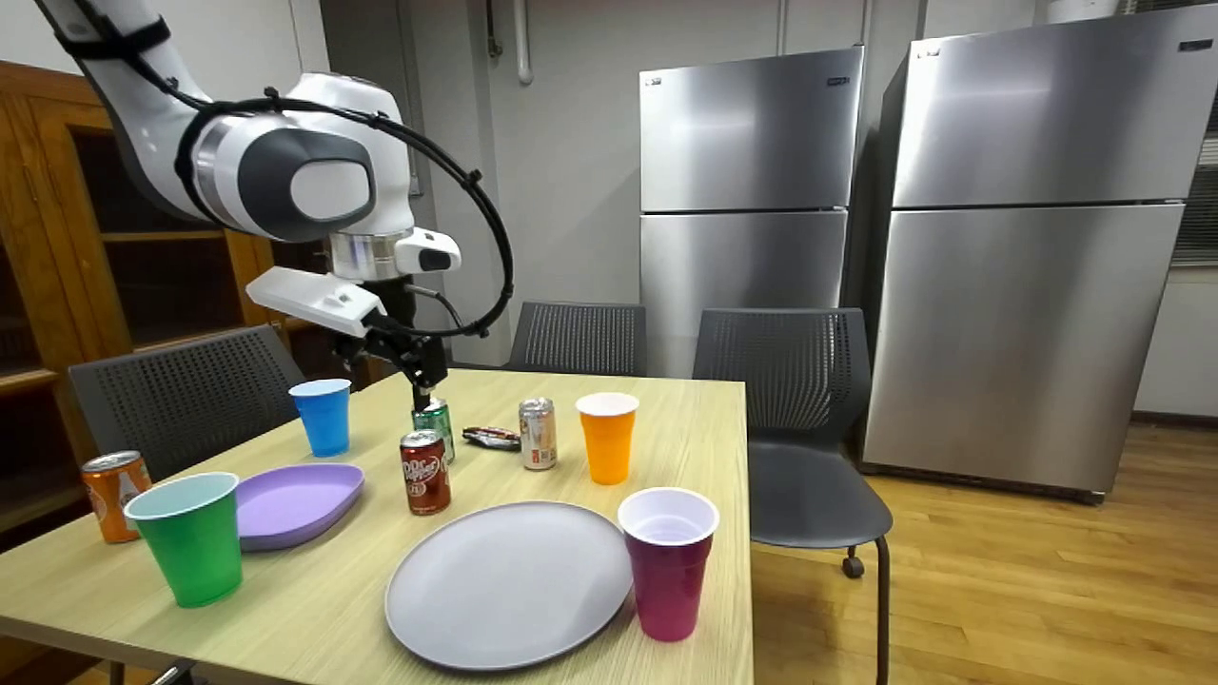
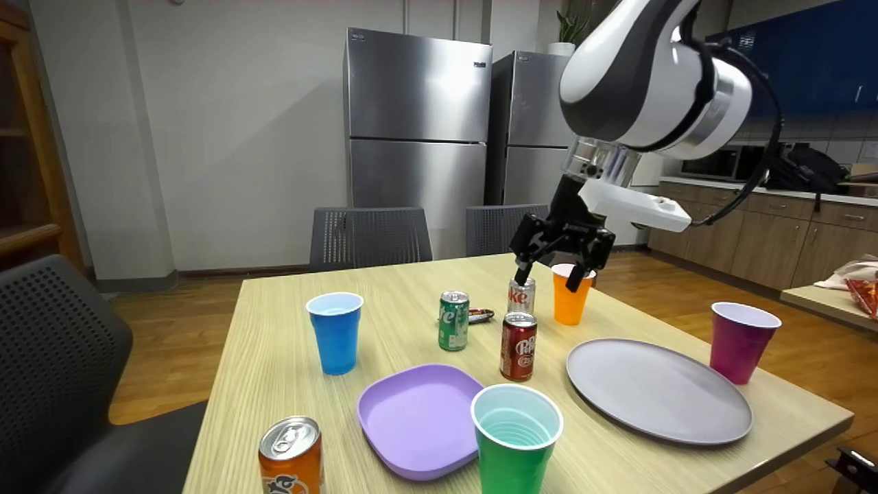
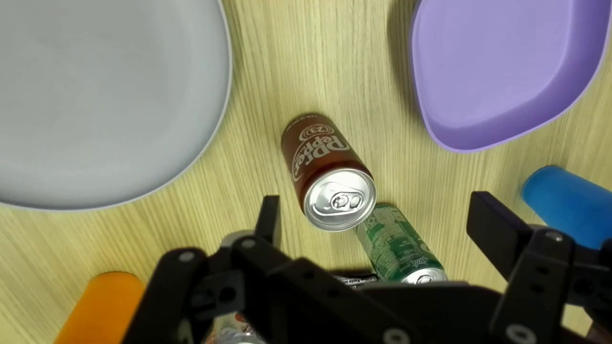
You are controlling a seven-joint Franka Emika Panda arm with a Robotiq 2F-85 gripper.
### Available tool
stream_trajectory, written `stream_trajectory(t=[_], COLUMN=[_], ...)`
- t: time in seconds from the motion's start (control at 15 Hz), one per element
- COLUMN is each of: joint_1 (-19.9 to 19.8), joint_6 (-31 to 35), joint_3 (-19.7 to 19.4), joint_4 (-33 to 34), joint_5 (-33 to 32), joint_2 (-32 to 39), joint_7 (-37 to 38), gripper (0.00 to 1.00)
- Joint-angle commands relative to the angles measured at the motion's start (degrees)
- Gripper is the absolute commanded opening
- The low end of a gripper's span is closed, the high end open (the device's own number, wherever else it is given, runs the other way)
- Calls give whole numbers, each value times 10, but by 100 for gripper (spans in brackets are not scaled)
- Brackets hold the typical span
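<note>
My gripper (image 3: 375,210) is open and empty above the table; it also shows in both exterior views (image 1: 422,392) (image 2: 549,277). Nearest below it are a dark red Dr Pepper can (image 3: 318,148) and a green Sprite can (image 3: 399,246), both upright on the table. The Dr Pepper can also stands in both exterior views (image 1: 424,473) (image 2: 518,346). The Sprite can (image 2: 453,321) is partly hidden in an exterior view (image 1: 436,420). A dark snack wrapper (image 1: 490,438) lies beside a silver Coke can (image 1: 538,435). No finger visibly touches anything.
A purple plate (image 2: 422,418) and a grey plate (image 1: 509,580) lie on the table. Around them stand a blue cup (image 2: 335,333), an orange cup (image 1: 607,442), a maroon cup (image 1: 669,580), a green cup (image 1: 190,552) and an orange Fanta can (image 1: 116,495). Chairs (image 1: 790,428) surround the table.
</note>
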Motion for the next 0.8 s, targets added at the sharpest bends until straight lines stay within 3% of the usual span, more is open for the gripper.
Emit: stream_trajectory(t=[0.0,0.4,0.73], joint_1=[-28,-42,-48], joint_6=[-1,-13,-13], joint_3=[32,25,31], joint_4=[69,128,154], joint_5=[1,-96,-121], joint_2=[77,141,167], joint_7=[-13,29,31], gripper=[100,100,100])
